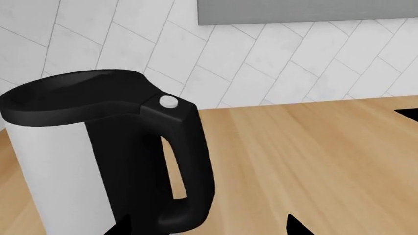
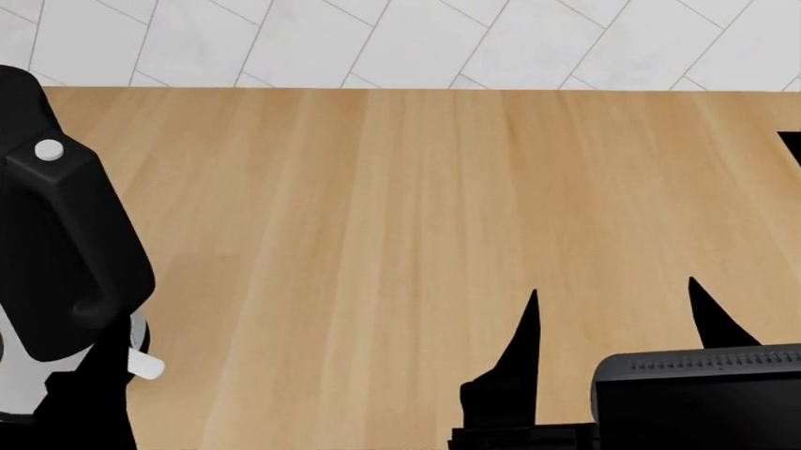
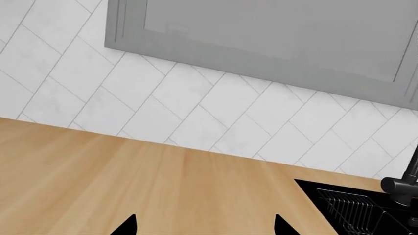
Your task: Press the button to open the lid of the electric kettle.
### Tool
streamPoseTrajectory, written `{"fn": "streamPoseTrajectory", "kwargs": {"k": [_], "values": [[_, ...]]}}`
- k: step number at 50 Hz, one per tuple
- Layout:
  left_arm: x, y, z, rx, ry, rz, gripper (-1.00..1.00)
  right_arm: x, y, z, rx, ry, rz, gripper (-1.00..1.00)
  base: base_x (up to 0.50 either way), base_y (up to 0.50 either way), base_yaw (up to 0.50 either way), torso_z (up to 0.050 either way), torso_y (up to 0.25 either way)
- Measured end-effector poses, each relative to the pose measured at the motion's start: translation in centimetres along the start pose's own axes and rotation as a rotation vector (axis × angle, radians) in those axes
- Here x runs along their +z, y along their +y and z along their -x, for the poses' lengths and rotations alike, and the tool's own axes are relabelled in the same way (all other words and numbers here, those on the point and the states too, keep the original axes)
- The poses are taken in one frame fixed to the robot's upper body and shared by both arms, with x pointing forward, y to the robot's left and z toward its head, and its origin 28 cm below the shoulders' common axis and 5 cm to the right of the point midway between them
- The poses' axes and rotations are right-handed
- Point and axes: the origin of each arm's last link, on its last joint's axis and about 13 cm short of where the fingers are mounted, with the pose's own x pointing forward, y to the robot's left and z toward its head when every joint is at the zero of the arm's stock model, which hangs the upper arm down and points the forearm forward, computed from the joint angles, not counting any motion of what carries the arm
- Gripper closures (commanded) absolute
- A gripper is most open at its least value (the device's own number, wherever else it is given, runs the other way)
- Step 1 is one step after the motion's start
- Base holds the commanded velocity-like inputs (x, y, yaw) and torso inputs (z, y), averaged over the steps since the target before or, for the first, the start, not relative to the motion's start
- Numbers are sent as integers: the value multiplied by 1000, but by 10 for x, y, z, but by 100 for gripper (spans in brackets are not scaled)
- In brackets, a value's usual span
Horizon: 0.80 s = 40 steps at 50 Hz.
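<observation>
The electric kettle (image 1: 58, 171) stands on the wooden counter, silvery-white with a black loop handle (image 1: 189, 161). Its black lid (image 1: 65, 93) lies flat on top, closed. The small white button (image 1: 168, 101) sits at the handle's top end. In the head view the kettle (image 2: 10, 375) is at the far left, with the button (image 2: 49, 149) on the handle. My left gripper (image 1: 209, 227) is open and empty, low beside the handle's bottom, well below the button. My right gripper (image 2: 613, 300) is open and empty over bare counter, far right of the kettle; it also shows in the right wrist view (image 3: 203, 226).
A white lever tab (image 2: 144, 366) sticks out near the kettle's base. White herringbone tiles (image 3: 196, 112) back the counter (image 2: 375, 234), with a grey cabinet (image 3: 274, 34) above. A black sink (image 3: 353, 205) with a black tap (image 3: 408, 181) lies to the right.
</observation>
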Motion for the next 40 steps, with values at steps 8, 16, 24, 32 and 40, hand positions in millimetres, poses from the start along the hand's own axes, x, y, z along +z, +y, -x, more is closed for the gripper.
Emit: {"fn": "streamPoseTrajectory", "kwargs": {"k": [8,16,24,32,40], "values": [[5,-1,0,5,-22,-3,-100,0,0,0,2,-3,-1,-100,0,0,0,0,0],[29,-3,-9,-1,-48,-50,-100,-1,-1,1,-2,-4,-8,-100,0,0,0,0,0],[59,-3,-21,6,-67,-87,-100,-2,-1,0,-2,0,-12,-100,0,0,0,0,0],[81,1,-34,30,-70,-123,100,-3,-1,0,-3,2,-15,-100,0,0,0,0,0],[91,5,-45,54,-55,-149,100,-5,0,-1,1,5,-18,-100,0,0,0,0,0]]}}
